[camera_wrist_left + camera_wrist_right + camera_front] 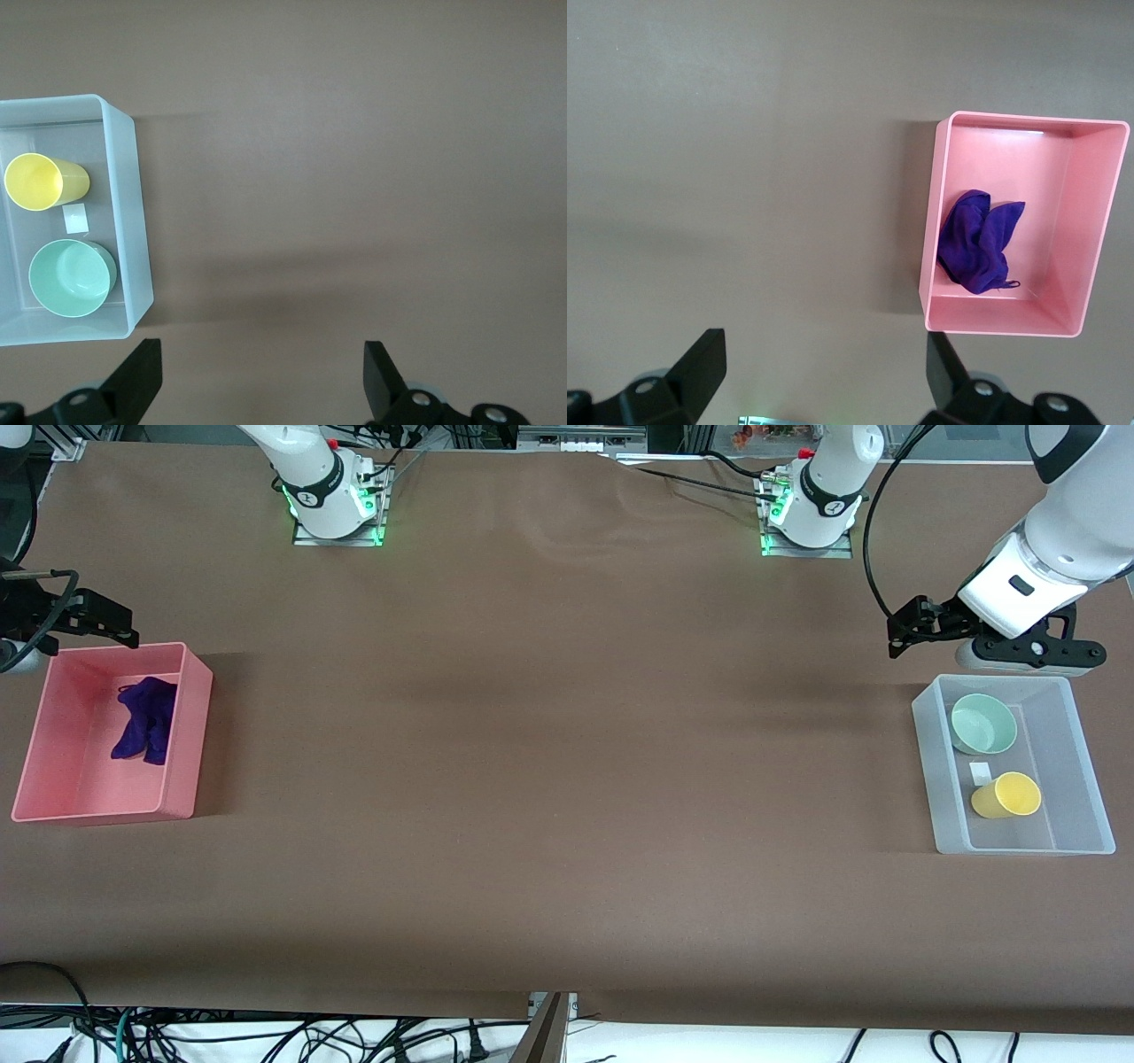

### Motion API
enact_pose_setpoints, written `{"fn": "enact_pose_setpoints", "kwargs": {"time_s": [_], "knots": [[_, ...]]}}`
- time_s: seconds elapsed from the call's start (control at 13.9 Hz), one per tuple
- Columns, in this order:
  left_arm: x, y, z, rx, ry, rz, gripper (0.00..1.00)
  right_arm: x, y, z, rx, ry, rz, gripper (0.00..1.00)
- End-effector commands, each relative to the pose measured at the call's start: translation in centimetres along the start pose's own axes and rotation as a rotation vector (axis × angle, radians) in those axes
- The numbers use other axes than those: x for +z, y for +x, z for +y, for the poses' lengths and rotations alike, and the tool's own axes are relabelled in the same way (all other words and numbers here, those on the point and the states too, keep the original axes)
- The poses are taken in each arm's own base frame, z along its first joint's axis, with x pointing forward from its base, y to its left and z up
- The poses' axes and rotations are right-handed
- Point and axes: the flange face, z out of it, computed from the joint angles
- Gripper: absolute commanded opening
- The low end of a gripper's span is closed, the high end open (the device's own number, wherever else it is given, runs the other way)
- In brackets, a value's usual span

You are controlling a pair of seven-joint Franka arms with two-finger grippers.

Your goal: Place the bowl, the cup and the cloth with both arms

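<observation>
Brown paper covers the table (549, 779) you're working over. Your left gripper (897, 638) hangs empty with fingers spread wide, above the table just beside the clear bin (930, 779); inside that bin the mint-green bowl (983, 724) and yellow cup (1005, 795) both stand upright. Your right gripper (131, 636), equally wide and empty, is over the pink bin's (190, 726) edge, where the purple cloth (144, 719) lies crumpled.

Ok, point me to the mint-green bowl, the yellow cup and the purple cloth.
Mint-green bowl (983, 724): front view, on its inner hollow.
Yellow cup (1005, 795): front view, on its side near the mouth.
Purple cloth (144, 720): front view, on its middle folds.
</observation>
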Motion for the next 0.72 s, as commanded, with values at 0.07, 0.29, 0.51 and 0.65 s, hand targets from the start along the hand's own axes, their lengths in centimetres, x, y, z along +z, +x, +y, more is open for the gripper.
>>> {"fn": "enact_pose_setpoints", "kwargs": {"time_s": [0.07, 0.29, 0.51, 0.65], "knots": [[0.15, 0.84, -0.53, -0.013, -0.014, -0.016, 1.00, -0.67, 0.20, -0.03, -0.005, -0.001, 0.007, 1.00], [0.08, 1.14, -0.57, -0.012, -0.013, -0.036, 1.00, -0.60, 0.20, -0.03, -0.005, -0.001, 0.006, 1.00], [0.02, 1.13, -0.47, -0.014, -0.015, -0.036, 1.00, -0.60, 0.20, -0.02, -0.005, -0.002, 0.005, 1.00], [0.03, 1.11, -0.55, -0.015, -0.015, -0.038, 1.00, -0.60, 0.20, -0.02, -0.005, -0.002, 0.005, 1.00]]}}
